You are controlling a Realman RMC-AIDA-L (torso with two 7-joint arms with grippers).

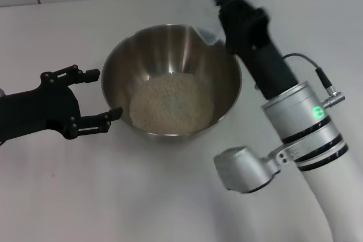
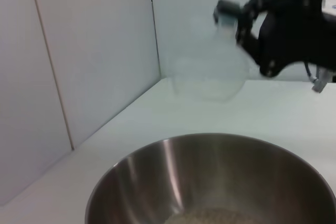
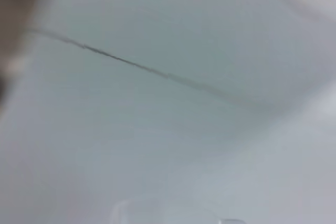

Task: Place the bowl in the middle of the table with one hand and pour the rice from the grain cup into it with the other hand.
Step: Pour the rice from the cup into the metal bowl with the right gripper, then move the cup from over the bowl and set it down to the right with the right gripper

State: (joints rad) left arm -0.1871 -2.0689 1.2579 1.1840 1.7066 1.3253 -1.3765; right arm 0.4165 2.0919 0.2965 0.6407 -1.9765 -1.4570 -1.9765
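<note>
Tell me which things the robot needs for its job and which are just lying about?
Needed: bowl, rice, grain cup held by the right gripper, left gripper beside the bowl, table.
Lying about: nothing; only the wall behind.

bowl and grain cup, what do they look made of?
Bowl: looks like stainless steel with a brushed, shiny interior; it shows streaky highlights and grey reflections on the curved walls. Grain cup: probably clear plastic, though glass can't be ruled out; the wall behind shows straight through it and only faint edges are visible. It is held by the right gripper above the bowl.
</note>
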